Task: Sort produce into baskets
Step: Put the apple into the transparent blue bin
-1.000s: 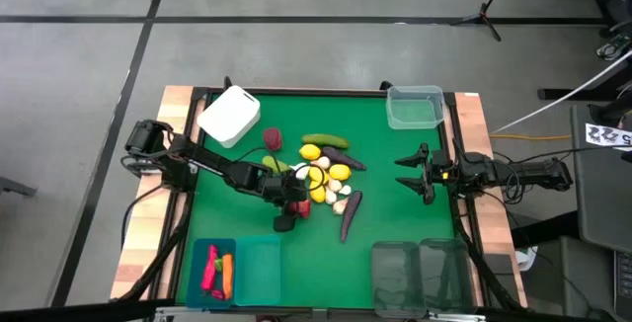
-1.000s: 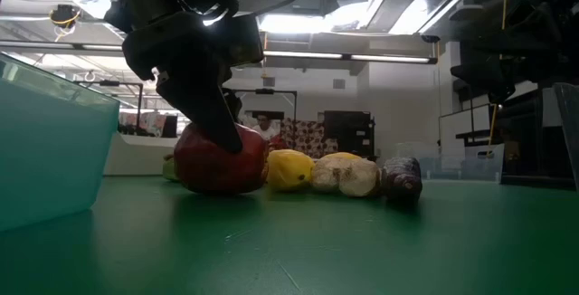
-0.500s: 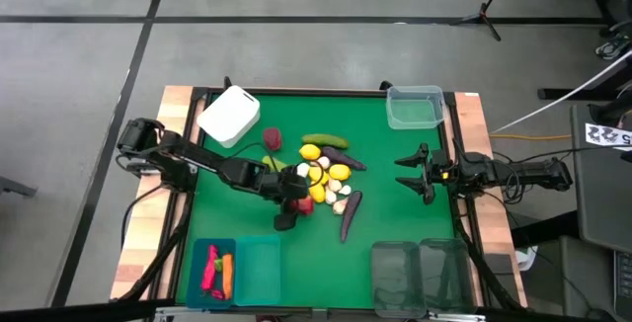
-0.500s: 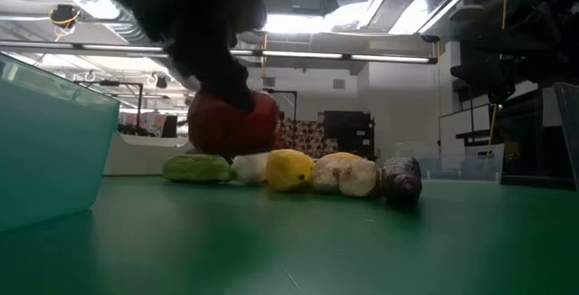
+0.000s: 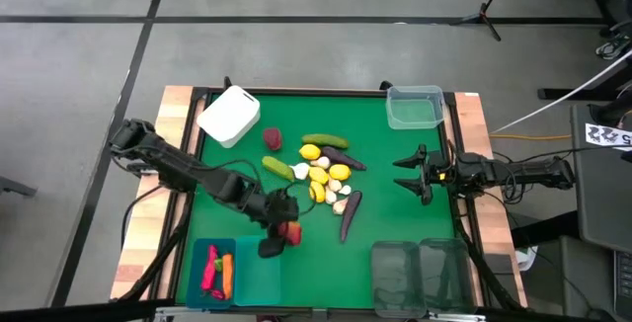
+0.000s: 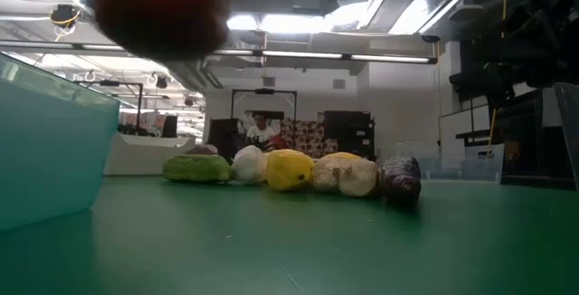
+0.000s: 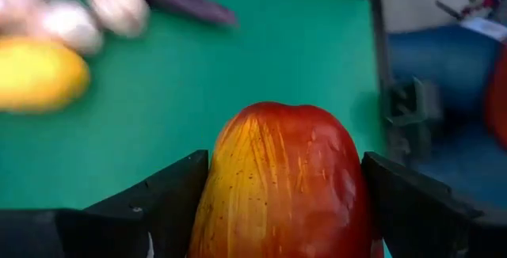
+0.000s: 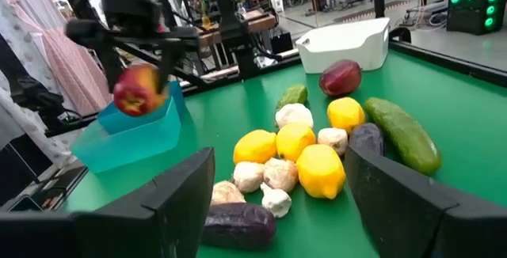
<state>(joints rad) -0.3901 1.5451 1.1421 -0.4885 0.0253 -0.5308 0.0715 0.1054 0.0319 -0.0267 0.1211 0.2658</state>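
While the left pincer [image 5: 285, 230] grips a red apple [image 7: 287, 185] above the green tabletop [image 5: 395, 174] near the teal baskets [image 5: 236, 269], the right pincer [image 5: 405, 175] waits open at the right edge.

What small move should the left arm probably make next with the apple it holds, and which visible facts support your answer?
Probably carry it on over the teal bins and lower it. The left gripper holds the red apple off the mat, near the bin already holding red pieces, while the right gripper waits open.
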